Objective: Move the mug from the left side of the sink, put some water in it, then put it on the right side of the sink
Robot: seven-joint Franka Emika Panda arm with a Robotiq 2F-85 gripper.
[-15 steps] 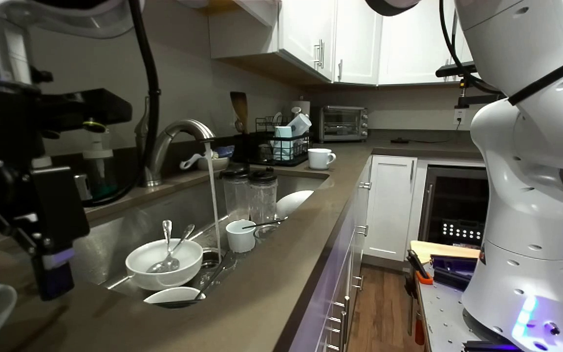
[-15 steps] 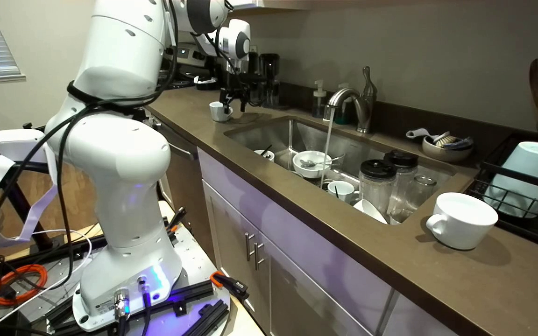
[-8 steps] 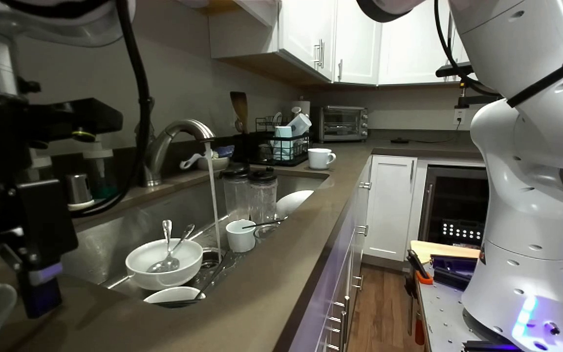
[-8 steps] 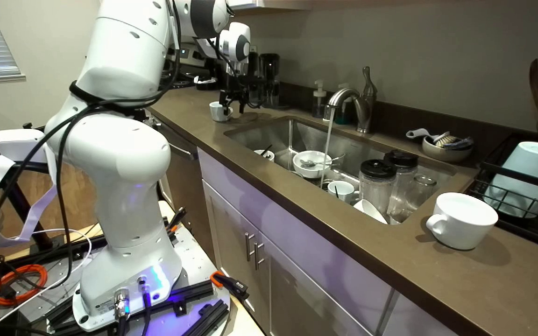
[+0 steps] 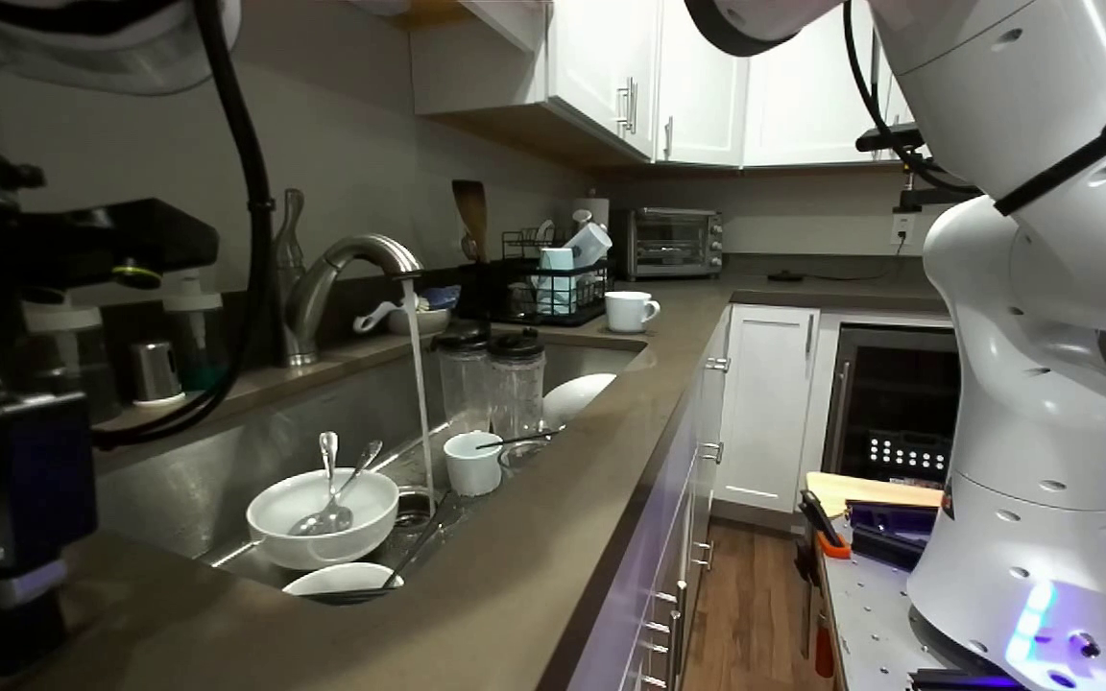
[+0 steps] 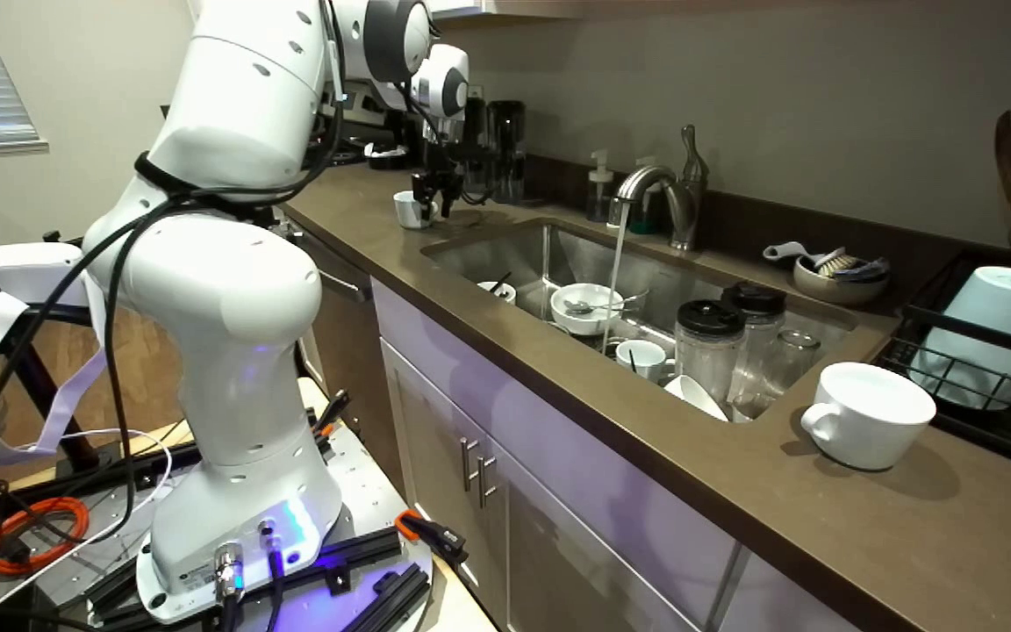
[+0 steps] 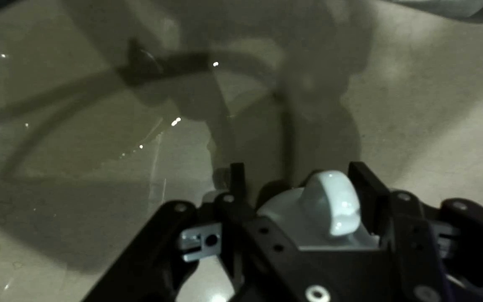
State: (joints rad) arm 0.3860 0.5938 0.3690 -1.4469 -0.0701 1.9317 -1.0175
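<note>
A glossy white ceramic mug (image 6: 406, 212) stands upright on the smooth grey-brown countertop (image 6: 927, 527), left of centre in the upper part of an exterior view, near the sink (image 6: 580, 250). In the wrist view, lower right, the black gripper (image 7: 298, 170) straddles the mug's curved handle (image 7: 340, 205) with its jaws parted, released; the loop lies just beside the jaw at right, with a wider gap at left. A narrow strip of countertop separates the mug from the rounded corner of the stainless-steel sink. Right of centre in an exterior view, an arched metal faucet (image 6: 683, 215) sends a thin stream of water (image 6: 616, 263) into the sink, where both exterior views show a round white bowl (image 5: 308, 552) and 2 clear jars (image 6: 707, 362) under black lids (image 6: 710, 319); 2 metal spoons (image 5: 330, 520) lean in the bowl. The countertop's straight front edge slants to the lower right, where the surface broadens around another white mug (image 6: 876, 417), just beside a black wire rack (image 6: 979, 332).
</note>
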